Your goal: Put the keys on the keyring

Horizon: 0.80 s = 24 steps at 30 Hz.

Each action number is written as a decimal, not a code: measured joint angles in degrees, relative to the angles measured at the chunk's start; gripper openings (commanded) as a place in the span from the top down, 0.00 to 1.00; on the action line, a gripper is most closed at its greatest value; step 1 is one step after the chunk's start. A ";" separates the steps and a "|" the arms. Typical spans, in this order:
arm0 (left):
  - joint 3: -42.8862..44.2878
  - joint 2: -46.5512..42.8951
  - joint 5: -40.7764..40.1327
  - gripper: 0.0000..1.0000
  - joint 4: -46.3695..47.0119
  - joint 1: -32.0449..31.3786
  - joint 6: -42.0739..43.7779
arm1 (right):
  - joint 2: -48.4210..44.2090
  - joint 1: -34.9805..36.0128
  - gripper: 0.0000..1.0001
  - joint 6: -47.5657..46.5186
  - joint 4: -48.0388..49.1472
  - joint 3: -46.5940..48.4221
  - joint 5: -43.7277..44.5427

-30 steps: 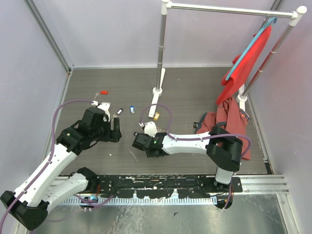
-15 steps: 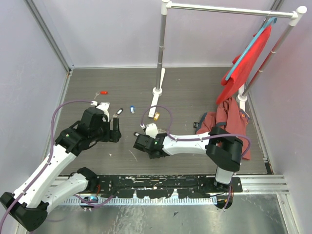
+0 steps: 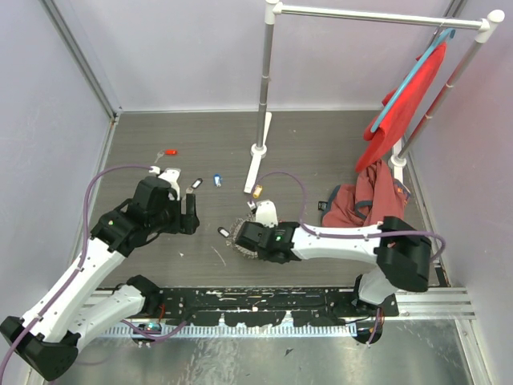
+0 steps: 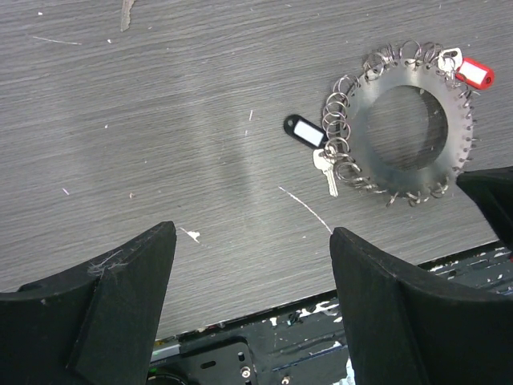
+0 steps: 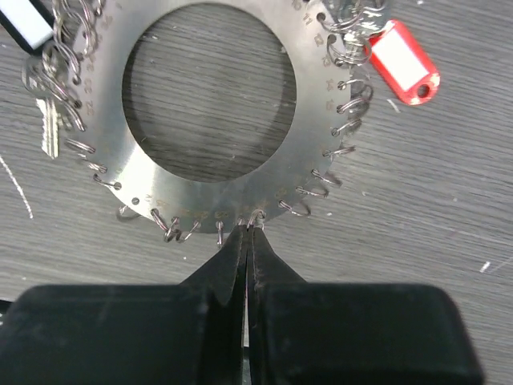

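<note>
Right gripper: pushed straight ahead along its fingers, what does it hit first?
The keyring: the right gripper's shut tips sit at its near rim among the small rings, probably touching, though depth is unclear.

Keyring [image 5: 200, 196]: brushed grey metal, dull sheen, thin wire loops (silvery). Red key tag [image 5: 401, 62]: glossy plastic. Table [image 4: 160, 120]: matt grey wood-grain, scratched.

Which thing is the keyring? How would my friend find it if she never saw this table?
Look at the grey table, right at the closed tips of the right gripper. The keyring is a flat silvery disc with a big round hole and little wire loops fringing its edge; the loose keys nearby are far smaller.
</note>
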 measured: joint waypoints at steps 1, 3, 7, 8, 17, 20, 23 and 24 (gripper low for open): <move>0.00 -0.04 0.00 0.16 0.00 0.00 0.00 | -1.53 -0.02 0.99 -0.02 -0.24 -0.63 0.22; 0.00 -0.24 0.02 0.16 0.00 0.00 -0.02 | -4.00 -0.02 0.99 -0.04 -0.57 -1.25 0.68; -0.28 -1.16 0.52 0.16 0.81 0.00 -1.03 | -7.61 -0.02 0.99 -0.13 -2.12 -1.44 1.88; -0.85 -1.60 0.94 0.16 1.95 0.00 -1.77 | -8.00 -0.02 0.99 -0.31 -2.19 -1.66 1.97; -7.63 -1.05 0.11 0.15 10.99 0.00 -5.60 | -8.70 -0.02 0.96 -1.57 -5.79 -5.88 -0.87; -8.59 1.25 -1.57 0.15 14.75 0.00 -6.27 | -8.70 -0.02 0.62 -1.33 -7.61 -6.21 -1.46; -9.27 4.39 -2.32 0.14 18.60 0.00 -7.15 | -8.70 -0.02 0.50 -2.10 -7.52 -6.19 -1.66; -9.44 5.70 -2.49 0.13 19.96 0.00 -7.26 | -8.72 -0.02 0.49 -2.43 -7.28 -6.19 -1.64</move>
